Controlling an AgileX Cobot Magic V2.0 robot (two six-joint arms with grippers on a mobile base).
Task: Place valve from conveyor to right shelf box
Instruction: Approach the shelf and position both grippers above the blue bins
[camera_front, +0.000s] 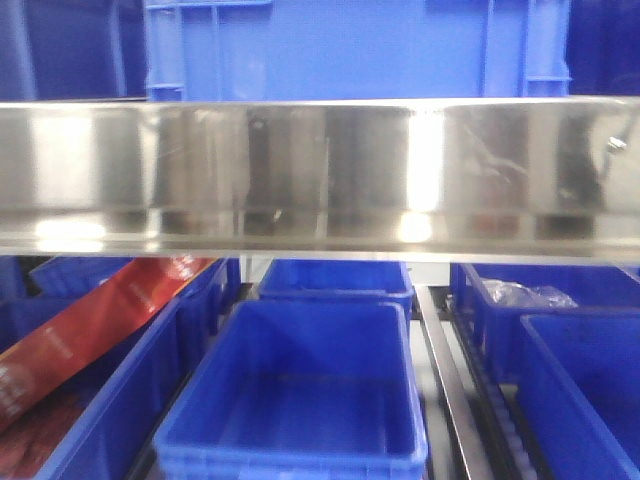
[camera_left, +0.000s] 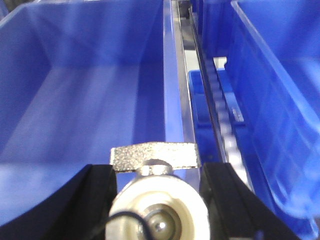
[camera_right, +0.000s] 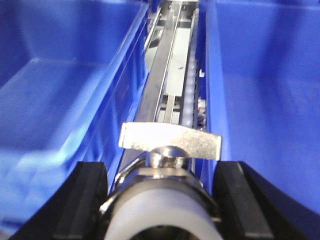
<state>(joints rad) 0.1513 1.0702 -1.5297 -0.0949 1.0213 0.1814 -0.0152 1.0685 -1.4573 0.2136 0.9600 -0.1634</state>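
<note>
My left gripper (camera_left: 157, 192) is shut on a metal valve (camera_left: 159, 212) with a white round end and a flat silver handle (camera_left: 154, 155). It hovers over the right part of an open blue box (camera_left: 75, 105). My right gripper (camera_right: 162, 192) is shut on a second valve (camera_right: 165, 212), whose silver handle (camera_right: 170, 140) points up. This valve hangs above the roller rail (camera_right: 167, 75) between two blue boxes (camera_right: 60, 85) (camera_right: 270, 90). The stainless-steel shelf (camera_front: 320, 170) crosses the front view, where neither gripper shows. The conveyor is in view between the blue boxes.
Under the shelf edge stand several blue boxes (camera_front: 300, 400), split by a metal roller rail (camera_front: 445, 380). A red package (camera_front: 90, 320) lies in the left box and a clear bag (camera_front: 530, 293) in the far right one. A blue crate (camera_front: 350, 50) sits on top.
</note>
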